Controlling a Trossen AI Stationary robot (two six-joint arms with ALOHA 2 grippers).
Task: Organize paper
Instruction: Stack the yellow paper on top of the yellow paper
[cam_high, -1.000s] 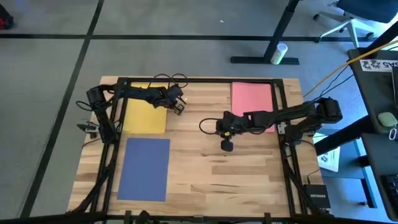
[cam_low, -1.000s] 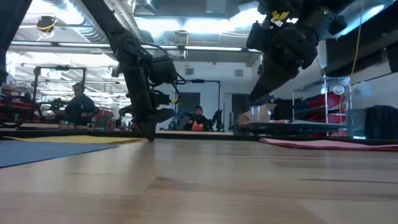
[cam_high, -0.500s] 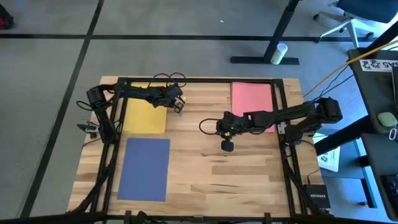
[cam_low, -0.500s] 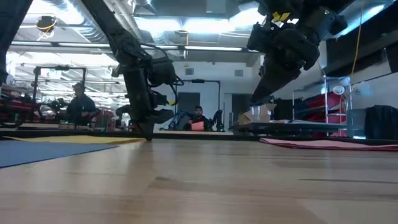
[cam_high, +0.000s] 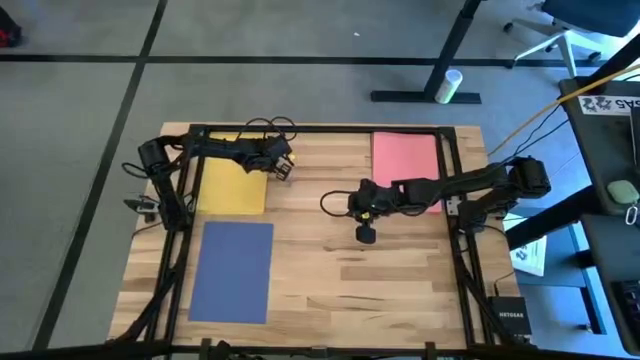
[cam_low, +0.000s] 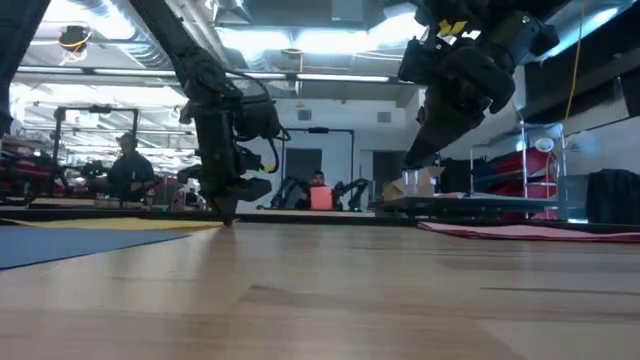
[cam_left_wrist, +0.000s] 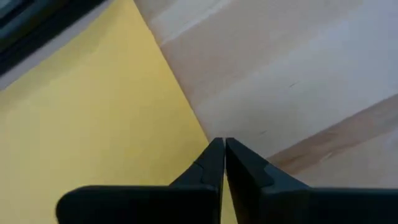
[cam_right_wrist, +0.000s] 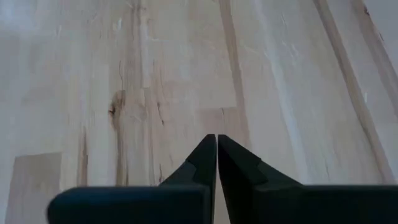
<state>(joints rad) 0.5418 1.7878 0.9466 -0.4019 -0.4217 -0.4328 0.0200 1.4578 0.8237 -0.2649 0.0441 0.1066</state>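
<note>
Three sheets of the paper lie flat on the wooden table: a yellow sheet at the far left, a navy blue sheet in front of it at the near left, and a pink sheet at the far right. My left gripper is shut, and its tips are down at the yellow sheet's right edge. My right gripper is shut with nothing in it. It hangs above bare wood near the table's middle, clear of the top in the low view. My left gripper comes from above with its shut fingertips at table height, at the yellow sheet's right long edge, near its far right corner. The sheet stays flat. Whether the tips rest on the paper or on the wood beside it, I cannot tell.
A black frame runs along the table's far, left and right sides. Bare wood spreads over the near right half. Beyond the table stand desks, a chair and people in the room.
My left gripper has shifted a little toward the table's left and far edges, along the yellow sheet's right edge, staying low and shut.
</note>
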